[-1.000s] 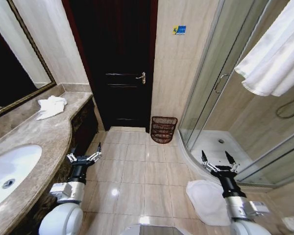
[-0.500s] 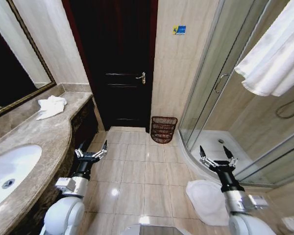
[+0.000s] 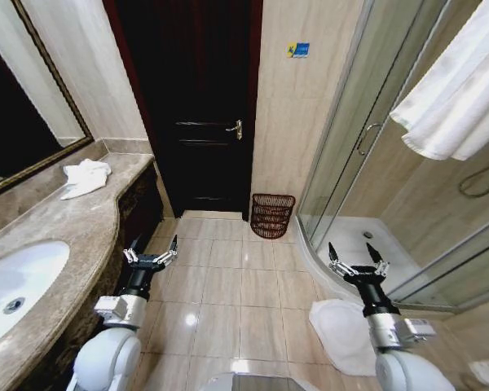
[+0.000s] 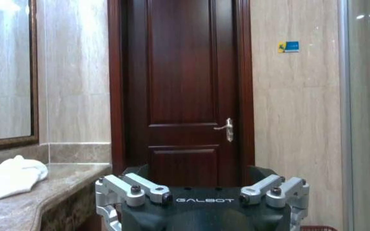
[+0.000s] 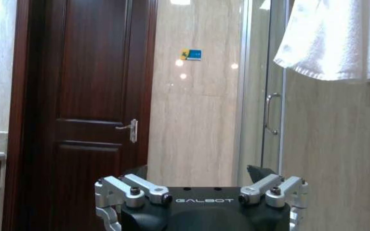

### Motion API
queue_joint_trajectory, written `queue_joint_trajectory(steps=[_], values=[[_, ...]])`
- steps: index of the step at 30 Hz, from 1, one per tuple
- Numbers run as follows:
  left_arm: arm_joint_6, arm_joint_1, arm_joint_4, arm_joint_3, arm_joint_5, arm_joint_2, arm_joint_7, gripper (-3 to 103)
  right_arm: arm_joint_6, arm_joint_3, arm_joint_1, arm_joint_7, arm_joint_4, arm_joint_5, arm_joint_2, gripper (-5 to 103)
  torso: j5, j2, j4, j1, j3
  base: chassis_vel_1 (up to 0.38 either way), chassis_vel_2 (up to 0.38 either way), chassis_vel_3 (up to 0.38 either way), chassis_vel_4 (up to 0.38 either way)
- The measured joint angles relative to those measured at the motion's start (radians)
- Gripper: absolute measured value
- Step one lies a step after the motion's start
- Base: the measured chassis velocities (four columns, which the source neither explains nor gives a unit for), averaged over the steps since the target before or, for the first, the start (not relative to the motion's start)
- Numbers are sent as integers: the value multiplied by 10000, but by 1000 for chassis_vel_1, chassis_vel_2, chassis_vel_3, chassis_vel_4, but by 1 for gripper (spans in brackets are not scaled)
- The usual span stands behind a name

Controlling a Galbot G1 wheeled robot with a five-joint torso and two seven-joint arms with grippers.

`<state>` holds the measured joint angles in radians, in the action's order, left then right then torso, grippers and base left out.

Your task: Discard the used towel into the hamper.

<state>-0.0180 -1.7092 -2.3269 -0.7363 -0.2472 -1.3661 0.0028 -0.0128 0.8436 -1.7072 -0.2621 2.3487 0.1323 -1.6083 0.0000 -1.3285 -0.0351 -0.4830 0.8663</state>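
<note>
Bathroom, head view, largest items first. Dark wooden door (image 3: 197, 106) at back centre, w/ metal handle (image 3: 235, 128). Glass shower enclosure (image 3: 367, 155) on the right; a white towel (image 3: 460, 90) hangs high at its upper right. Stone counter (image 3: 73, 236) runs along the left under a framed mirror (image 3: 24, 106), w/ a white sink (image 3: 16, 285) set in it; basin holds nothing but its drain. Crumpled white towel (image 3: 86, 177) lies on the counter's far end, near the mirror corner. White mat (image 3: 342, 334) on the tiled floor beside the shower kerb. Hamper (image 3: 272, 215), reddish-brown wire, stands on the floor against the wall btwn door and shower; nothing seen inside through its bars. Left gripper (image 3: 151, 255) raised beside the counter edge, fingers spread, holding nothing. Right gripper (image 3: 357, 261) raised above the mat, near the shower kerb, fingers likewise spread and empty. Both well apart from hamper and counter towel
</note>
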Motion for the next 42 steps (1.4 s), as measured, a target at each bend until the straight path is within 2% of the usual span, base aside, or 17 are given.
queue_joint_trajectory(steps=[10,42], values=[[303,-111,114,-125,272,-19,-29,100,31,-29,-29,-22,-37,0,1,100,0,0,-1,-1,0,-38,47,41,-41],[611,-165,297,-170,503,-93,-26,100,10,3,7,-70,-36,19,2,100,0,0,-1,-1,0,-18,34,36,-21]])
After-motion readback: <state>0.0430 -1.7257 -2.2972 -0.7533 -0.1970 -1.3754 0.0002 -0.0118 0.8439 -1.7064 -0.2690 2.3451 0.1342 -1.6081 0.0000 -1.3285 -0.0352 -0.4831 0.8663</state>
